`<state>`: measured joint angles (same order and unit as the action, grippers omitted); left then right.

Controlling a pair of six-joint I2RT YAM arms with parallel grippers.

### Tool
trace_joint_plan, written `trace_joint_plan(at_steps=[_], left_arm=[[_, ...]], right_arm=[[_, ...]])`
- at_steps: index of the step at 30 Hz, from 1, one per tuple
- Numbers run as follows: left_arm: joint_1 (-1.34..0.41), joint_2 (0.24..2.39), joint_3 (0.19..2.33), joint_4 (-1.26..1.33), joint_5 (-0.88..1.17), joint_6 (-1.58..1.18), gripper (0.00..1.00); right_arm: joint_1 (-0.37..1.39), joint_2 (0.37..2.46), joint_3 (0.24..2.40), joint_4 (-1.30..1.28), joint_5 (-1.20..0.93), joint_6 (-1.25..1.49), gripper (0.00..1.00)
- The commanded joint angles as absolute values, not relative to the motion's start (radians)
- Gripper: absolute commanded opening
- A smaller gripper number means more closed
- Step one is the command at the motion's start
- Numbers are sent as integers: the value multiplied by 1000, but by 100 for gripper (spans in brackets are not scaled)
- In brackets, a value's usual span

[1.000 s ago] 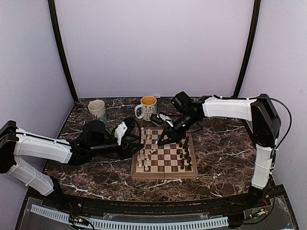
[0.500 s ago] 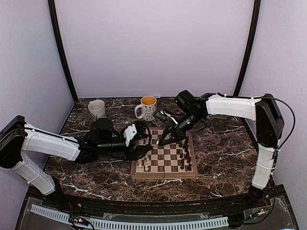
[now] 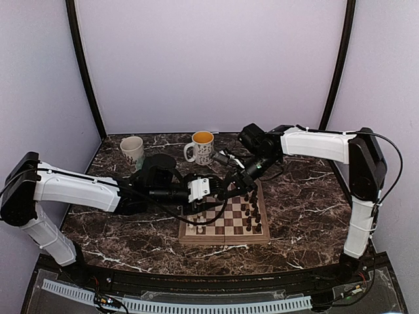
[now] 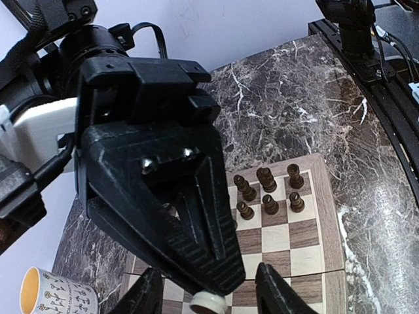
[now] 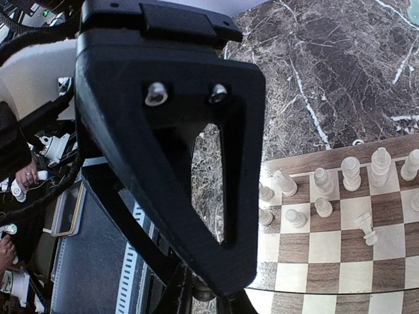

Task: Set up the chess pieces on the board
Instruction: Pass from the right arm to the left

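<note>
The board (image 3: 222,240) lies mid-table, with cream-white pieces (image 3: 194,222) on its left side and dark pieces (image 3: 252,206) on its right. My right gripper (image 3: 227,190) hangs over the board's far left part, shut on a chess piece. That piece shows cream-white at its tip in the left wrist view (image 4: 209,303) and looks dark and shadowed in the right wrist view (image 5: 211,296). My left gripper (image 3: 204,189) is open, and its fingers (image 4: 275,288) straddle the right gripper's tip and the piece. One white piece (image 5: 365,229) lies tipped over.
A white patterned mug (image 3: 132,150) and a mug with a yellow inside (image 3: 200,146) stand behind the board. Purple walls close in the back and sides. A black rail (image 4: 366,59) runs along the table's edge in the left wrist view.
My left arm has reached right over the board until its open gripper closes in around the right gripper's tip. The right gripper has stayed almost in place.
</note>
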<state>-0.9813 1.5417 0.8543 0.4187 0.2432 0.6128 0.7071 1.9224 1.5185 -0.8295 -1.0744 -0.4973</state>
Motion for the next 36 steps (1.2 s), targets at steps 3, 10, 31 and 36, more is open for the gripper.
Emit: trace_joint_plan(at_steps=[3,10,31,36], left_arm=[[-995,1564,905,328,202,712,43],[-997,1566,907,306,183,732,32],[-997,1539,785,702,-77,394,9],[-997,1572,725,962,-113,226,9]], right_arm=[[713,1943,1535,-847,-1102,-515,13],[714,1946,1535,-850,-1107,-517,13],[603,1814,1540,-667,-1007,-303,35],[583,1775,1509,-457,-1018,-69,40]])
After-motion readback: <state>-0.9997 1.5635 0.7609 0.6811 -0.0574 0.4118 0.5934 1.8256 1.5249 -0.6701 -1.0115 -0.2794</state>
